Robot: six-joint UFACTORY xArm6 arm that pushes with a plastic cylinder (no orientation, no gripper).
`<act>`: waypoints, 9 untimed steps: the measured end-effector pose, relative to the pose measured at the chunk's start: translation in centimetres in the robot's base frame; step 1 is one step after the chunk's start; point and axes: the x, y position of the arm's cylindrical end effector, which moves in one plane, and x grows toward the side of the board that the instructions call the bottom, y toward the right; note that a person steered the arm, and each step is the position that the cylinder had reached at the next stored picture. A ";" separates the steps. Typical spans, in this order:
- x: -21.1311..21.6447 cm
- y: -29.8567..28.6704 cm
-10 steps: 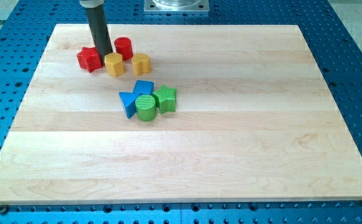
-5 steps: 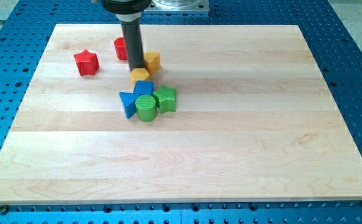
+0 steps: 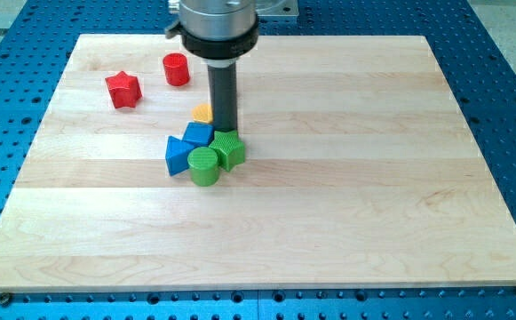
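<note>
Obstruction is confined to the upper-left part of the table (image 3: 346,222): my tip (image 3: 226,132) stands against the top edge of the green block (image 3: 230,149), within a tight cluster of a green cylinder (image 3: 203,165), two blue blocks (image 3: 178,156) (image 3: 198,134) and a yellow block (image 3: 203,113) partly hidden behind the rod. A red star (image 3: 123,89) and a red cylinder (image 3: 176,69) stand apart near the view's top left, with a passable gap between them and the cluster. The view's right half and whole bottom band offer unobstructed passage.
</note>
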 end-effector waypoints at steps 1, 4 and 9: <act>0.0 -2.7; -0.1 -9.7; 2.6 -15.3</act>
